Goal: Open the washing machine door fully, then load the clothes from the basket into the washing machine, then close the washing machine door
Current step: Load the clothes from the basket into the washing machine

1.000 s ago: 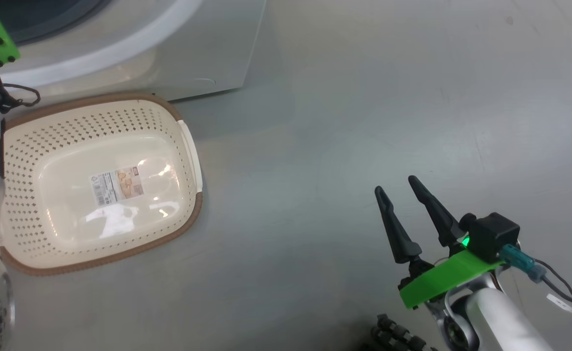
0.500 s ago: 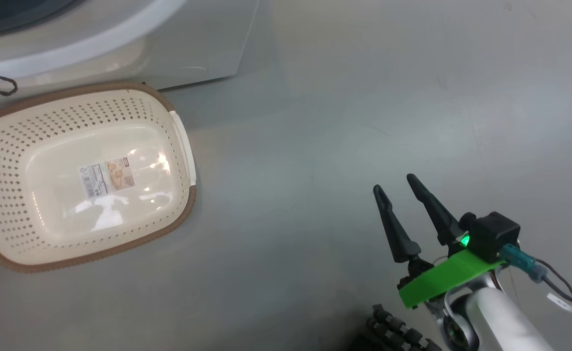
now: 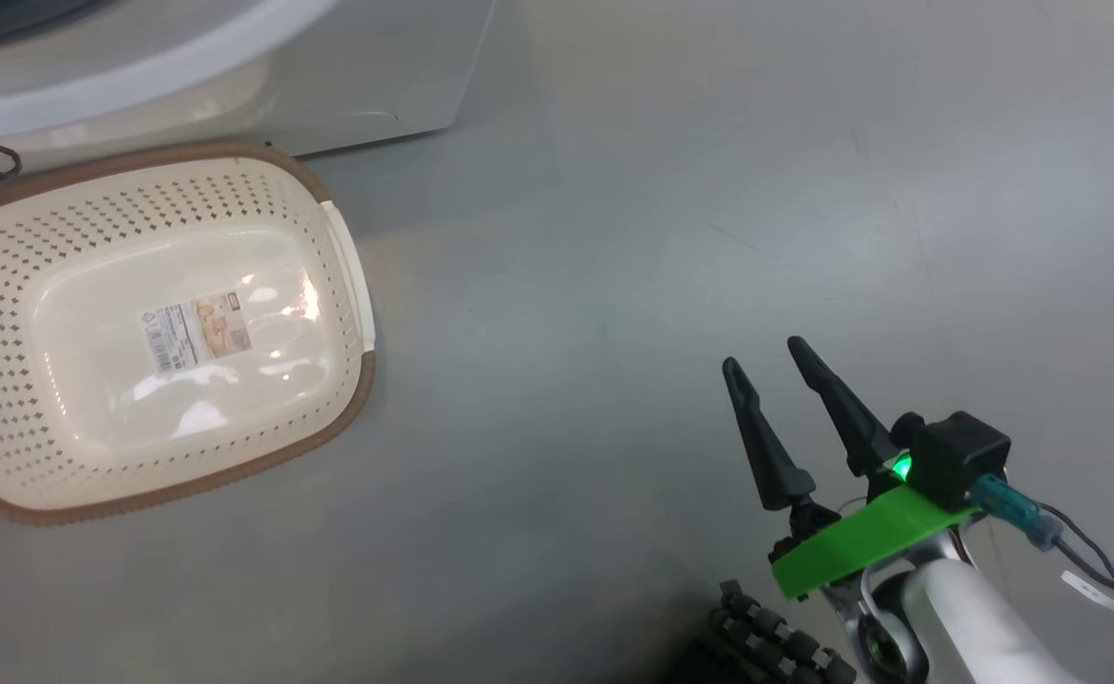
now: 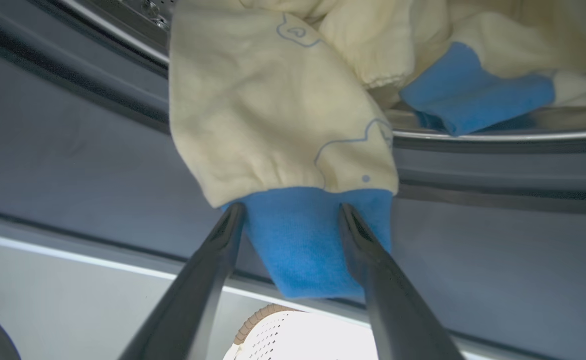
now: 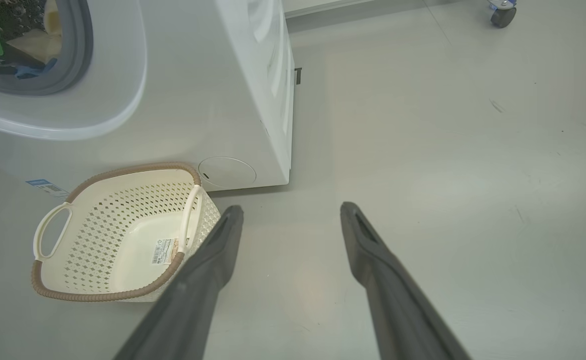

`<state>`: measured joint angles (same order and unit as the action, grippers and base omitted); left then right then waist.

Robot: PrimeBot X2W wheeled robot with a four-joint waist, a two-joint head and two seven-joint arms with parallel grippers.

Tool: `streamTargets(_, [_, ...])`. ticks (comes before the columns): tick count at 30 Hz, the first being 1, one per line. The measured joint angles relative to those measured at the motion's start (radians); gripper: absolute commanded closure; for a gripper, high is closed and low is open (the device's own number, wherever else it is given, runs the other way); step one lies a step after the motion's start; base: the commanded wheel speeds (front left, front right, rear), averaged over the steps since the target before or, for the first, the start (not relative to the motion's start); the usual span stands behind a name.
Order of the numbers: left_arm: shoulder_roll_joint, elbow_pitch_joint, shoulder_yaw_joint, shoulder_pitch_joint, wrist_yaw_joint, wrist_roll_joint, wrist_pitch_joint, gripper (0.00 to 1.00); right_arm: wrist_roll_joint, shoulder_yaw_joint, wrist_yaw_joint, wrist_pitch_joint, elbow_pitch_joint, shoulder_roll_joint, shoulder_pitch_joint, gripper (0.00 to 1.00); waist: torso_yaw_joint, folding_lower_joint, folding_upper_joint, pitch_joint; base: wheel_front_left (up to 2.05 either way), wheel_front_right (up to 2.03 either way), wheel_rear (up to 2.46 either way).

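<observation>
The cream basket (image 3: 348,408) stands on the floor with only a label on its bottom, just in front of the white washing machine (image 3: 376,66). The right wrist view has the same basket (image 5: 98,296) below the washing machine's (image 5: 213,100) open mouth. Cream-yellow clothes (image 4: 273,110) lie in the drum, and one sleeve hangs out over the grey gasket (image 4: 73,145). Its blue cuff (image 4: 297,245) lies between the spread fingers of my left gripper (image 4: 290,212), which is open. My right gripper (image 3: 764,351) hovers open over bare floor, right of the basket. The washing machine door is out of view.
Grey floor stretches to the right of the machine. A caster wheel (image 5: 502,12) stands far off at the back. A black ribbed cable (image 3: 765,646) lies below my right wrist. A round cover (image 5: 227,172) sits low on the machine's front.
The head camera has moved, so the basket and machine sit further left and higher in the picture. My right gripper has kept its place and stays open.
</observation>
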<state>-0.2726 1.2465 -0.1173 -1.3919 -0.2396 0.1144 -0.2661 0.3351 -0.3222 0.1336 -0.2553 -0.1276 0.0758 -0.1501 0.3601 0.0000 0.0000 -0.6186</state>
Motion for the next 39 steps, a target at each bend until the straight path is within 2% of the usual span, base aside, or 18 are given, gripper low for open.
streamTargets(4, [-0.001, 0.006, -0.011, -0.005, 0.0, 0.0, 0.0, 0.0, 0.002, 0.0, 0.0, 0.0, 0.001, -0.004, 0.0, 0.0, -0.001, 0.0, 0.0, -0.004, 0.0, 0.0, 0.0])
streamTargets(5, [-0.001, 0.007, -0.013, -0.006, 0.0, 0.0, 0.0, 0.06, 0.002, 0.0, 0.0, 0.0, 0.001, -0.004, 0.0, 0.0, -0.001, 0.0, 0.0, -0.005, 0.0, 0.0, 0.0])
streamTargets(6, [-0.001, 0.009, -0.014, -0.007, 0.0, 0.0, 0.0, 0.19, 0.002, 0.0, 0.0, 0.0, 0.001, -0.004, 0.0, 0.0, -0.001, 0.0, 0.0, -0.007, 0.0, 0.0, 0.0])
streamTargets(8, [-0.001, 0.012, -0.016, -0.008, 0.0, 0.0, 0.0, 0.32, 0.002, 0.0, 0.0, 0.0, 0.001, -0.005, -0.001, 0.0, -0.001, 0.0, 0.0, -0.009, 0.0, 0.0, 0.0])
streamTargets(10, [-0.001, 0.012, -0.017, -0.009, 0.0, 0.0, 0.0, 0.4, 0.002, 0.001, 0.0, 0.0, 0.003, -0.005, -0.002, 0.0, 0.0, 0.0, 0.0, -0.011, 0.0, 0.0, 0.0])
streamTargets(11, [-0.001, 0.014, -0.018, -0.012, 0.0, 0.0, 0.0, 0.49, 0.002, 0.002, 0.0, 0.0, 0.003, -0.005, -0.002, 0.0, 0.0, 0.0, 0.0, -0.012, 0.0, 0.0, 0.0])
streamTargets(14, [-0.001, 0.016, -0.022, -0.019, 0.0, 0.002, 0.0, 0.55, 0.002, 0.006, 0.0, 0.0, 0.005, -0.006, -0.002, 0.0, 0.0, 0.0, 0.0, -0.017, 0.0, 0.0, 0.0])
streamTargets(16, [-0.003, 0.017, -0.026, -0.019, 0.0, 0.002, 0.002, 0.62, 0.002, 0.006, 0.0, 0.0, 0.005, -0.006, -0.003, 0.0, -0.001, 0.0, 0.0, -0.018, 0.0, 0.0, 0.0])
streamTargets(18, [-0.003, 0.02, -0.028, -0.021, 0.0, 0.003, 0.002, 0.78, 0.002, 0.006, 0.0, 0.0, 0.005, -0.007, -0.007, 0.0, -0.002, 0.0, 0.0, -0.017, 0.0, 0.0, 0.0])
streamTargets(20, [-0.003, 0.022, -0.033, -0.022, 0.0, 0.003, 0.002, 1.0, 0.002, 0.007, 0.0, 0.0, 0.005, -0.009, -0.011, 0.0, -0.004, 0.0, 0.0, -0.015, 0.0, 0.0, 0.0])
streamTargets(39, [0.016, 0.04, -0.051, -0.025, 0.001, 0.039, 0.009, 1.0, 0.002, 0.007, 0.0, 0.0, -0.005, -0.012, -0.017, 0.0, -0.024, 0.0, 0.0, 0.027, 0.0, 0.0, 0.0])
